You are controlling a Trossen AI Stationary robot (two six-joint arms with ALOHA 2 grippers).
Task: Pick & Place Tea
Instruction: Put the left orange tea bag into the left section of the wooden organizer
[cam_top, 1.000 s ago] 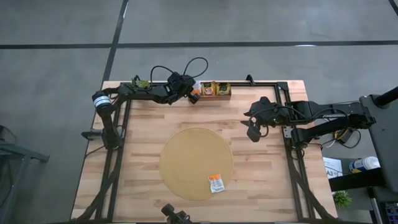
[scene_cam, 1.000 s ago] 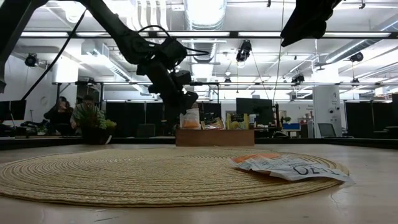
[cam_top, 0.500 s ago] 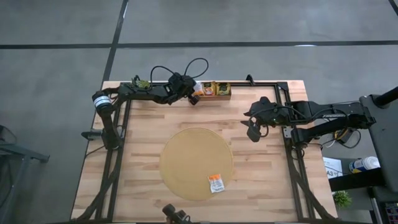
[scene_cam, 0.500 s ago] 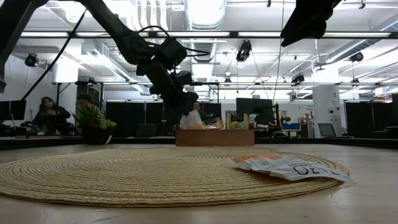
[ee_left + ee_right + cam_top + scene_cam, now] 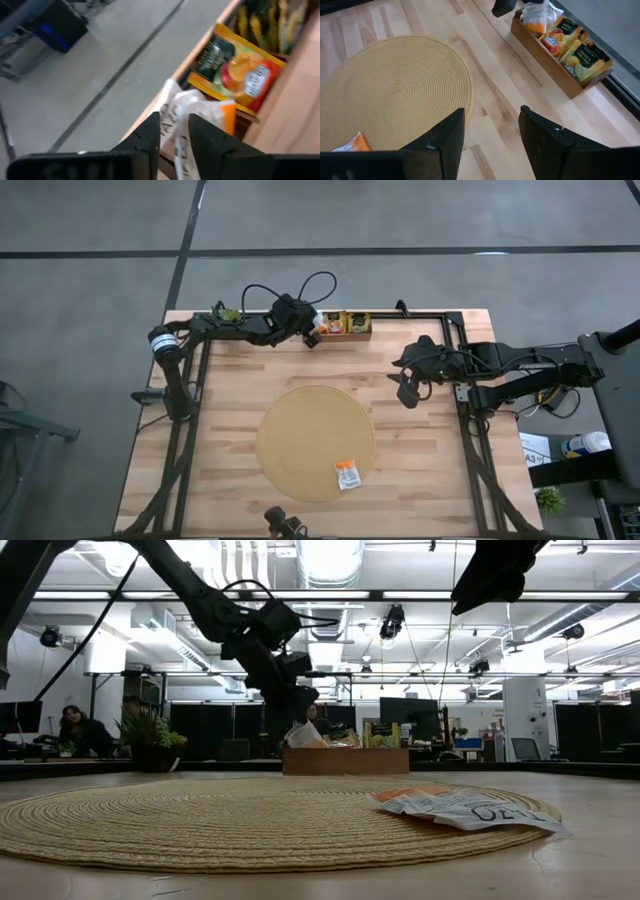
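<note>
My left gripper point(image 5: 312, 331) is at the left end of the brown wooden tray point(image 5: 346, 325), part open around a white sachet with orange marks point(image 5: 176, 116). That sachet point(image 5: 305, 734) shows tilted over the tray's left end point(image 5: 300, 760). More sachets, orange and dark green with yellow point(image 5: 570, 42), stand in the tray's other compartments. One orange-and-white sachet point(image 5: 347, 474) lies flat on the round tan mat point(image 5: 315, 442), near its near right rim. My right gripper point(image 5: 492, 130) is open and hovers right of the mat point(image 5: 408, 392), touching nothing. My left gripper has the white sachet's upper part point(image 5: 172, 131) between its two parted fingers point(image 5: 150, 135). It comes slanting down from the table's left. The sachet is tilted, and its lower orange end point(image 5: 227, 111) reaches into the tray's left end compartment; whether it rests there I cannot tell.
The tray sits at the table's far edge, beside a black frame rail point(image 5: 430, 315). A small green plant point(image 5: 226, 312) stands at the far left. Bare wood point(image 5: 230, 380) lies between the mat and the tray. People sit in the room beyond the table point(image 5: 80, 728).
My left gripper has opened a little at the tray's left end, around the white sachet. The sachet stood upright above the tray a second ago; it now sits lower and tilted over the left compartment.
</note>
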